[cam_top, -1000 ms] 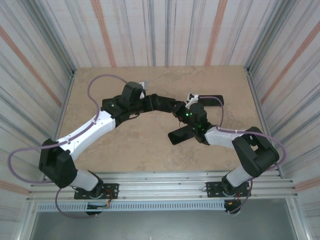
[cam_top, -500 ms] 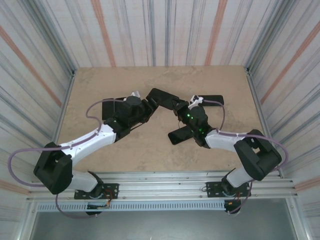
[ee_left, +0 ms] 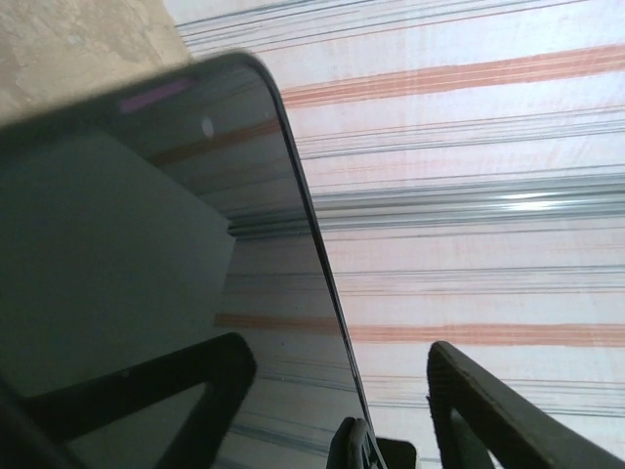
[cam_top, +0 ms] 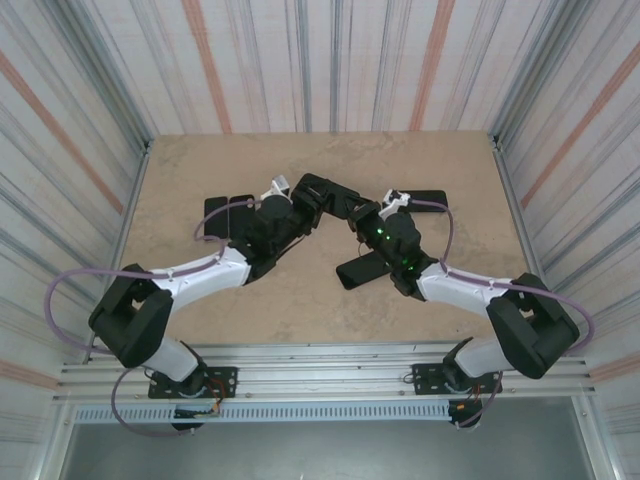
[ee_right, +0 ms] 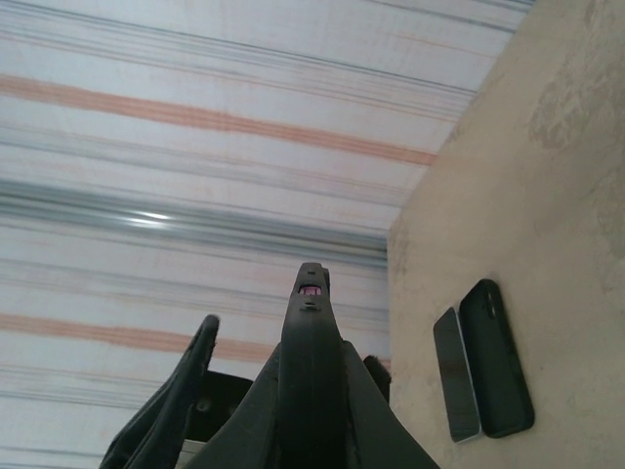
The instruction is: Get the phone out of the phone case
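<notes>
A black phone in its phone case [cam_top: 325, 192] hangs above the middle of the table between both grippers. My right gripper [cam_top: 368, 216] is shut on its right end; in the right wrist view the case's edge [ee_right: 311, 322] stands end-on between the closed fingers of that gripper [ee_right: 311, 396]. My left gripper [cam_top: 298, 206] is at the phone's left end. In the left wrist view the glossy screen [ee_left: 146, 274] covers the left half, and one finger [ee_left: 483, 415] of the left gripper [ee_left: 400, 415] stands apart from the screen. The other finger is hidden behind the phone.
A light-edged phone [ee_right: 456, 376] and a black case [ee_right: 496, 357] lie side by side on the table, at the left [cam_top: 228, 210] in the top view. Another black slab [cam_top: 360, 270] lies under the right arm, and one more [cam_top: 425, 200] at the back right. Striped walls enclose the table.
The left arm has folded in and its gripper has slid along the phone's left end while its jaws narrowed. The phone has tipped toward the back. The right gripper kept its grip.
</notes>
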### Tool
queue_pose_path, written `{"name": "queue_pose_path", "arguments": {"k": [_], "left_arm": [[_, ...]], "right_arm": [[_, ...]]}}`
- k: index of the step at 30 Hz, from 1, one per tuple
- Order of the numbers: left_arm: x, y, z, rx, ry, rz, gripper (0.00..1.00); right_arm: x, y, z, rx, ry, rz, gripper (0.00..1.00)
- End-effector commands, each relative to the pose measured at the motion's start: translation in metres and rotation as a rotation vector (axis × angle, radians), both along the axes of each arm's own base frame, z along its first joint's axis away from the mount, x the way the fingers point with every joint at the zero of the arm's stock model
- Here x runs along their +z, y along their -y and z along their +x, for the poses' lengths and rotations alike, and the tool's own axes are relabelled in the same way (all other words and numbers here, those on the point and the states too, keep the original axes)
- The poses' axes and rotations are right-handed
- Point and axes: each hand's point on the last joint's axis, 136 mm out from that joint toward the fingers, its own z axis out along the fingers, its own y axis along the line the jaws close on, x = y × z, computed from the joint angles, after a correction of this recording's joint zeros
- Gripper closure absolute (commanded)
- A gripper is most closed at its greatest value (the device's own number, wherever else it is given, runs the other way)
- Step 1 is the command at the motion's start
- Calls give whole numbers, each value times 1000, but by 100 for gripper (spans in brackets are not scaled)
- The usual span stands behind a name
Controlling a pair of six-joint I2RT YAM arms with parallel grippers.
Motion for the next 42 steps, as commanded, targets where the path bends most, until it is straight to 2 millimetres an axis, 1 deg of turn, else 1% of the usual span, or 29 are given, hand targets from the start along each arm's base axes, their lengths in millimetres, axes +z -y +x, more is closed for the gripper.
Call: {"name": "queue_pose_path", "arguments": {"k": [1, 5, 7, 9, 13, 16, 18, 21, 23, 24, 28, 30, 32, 34, 37, 42], "left_arm": [[23, -1, 4, 97, 58, -123, 41], [17, -1, 4, 149, 45, -147, 48], [18, -2, 6, 165, 48, -158, 51], [22, 0, 7, 168, 52, -175, 54], [18, -4, 6, 188, 43, -159, 61], [17, -6, 5, 192, 41, -146, 69], [19, -4, 5, 183, 44, -147, 75], [21, -2, 5, 173, 48, -149, 81], [22, 0, 5, 167, 50, -151, 91], [22, 0, 5, 164, 53, -149, 94], [25, -2, 7, 148, 58, -147, 100], [28, -5, 8, 144, 63, -144, 100], [31, -10, 10, 140, 72, -137, 100], [35, -14, 12, 131, 82, -122, 100], [41, -19, 15, 121, 100, -105, 100], [49, -26, 20, 116, 131, -85, 100]], "right_arm": [[28, 3, -4, -42, 29, 85, 100], [27, 6, -7, -62, 28, 96, 100], [27, 5, -10, -63, 22, 91, 100], [23, 7, -11, -79, 8, 81, 100], [21, 12, -11, -92, 5, 87, 100], [21, 11, -12, -89, 7, 83, 100], [21, 10, -11, -86, 4, 81, 100], [20, 7, -11, -75, 3, 86, 100], [21, 5, -11, -66, 5, 85, 100], [21, 4, -12, -62, 7, 80, 100], [18, 6, -13, -59, 4, 46, 83], [19, 7, -15, -53, 11, 31, 76], [21, 9, -17, -47, 19, 16, 68], [22, 9, -20, -37, 26, 1, 61], [21, 11, -26, -18, 31, -14, 59], [17, 8, -37, 38, 30, -17, 60]]}}
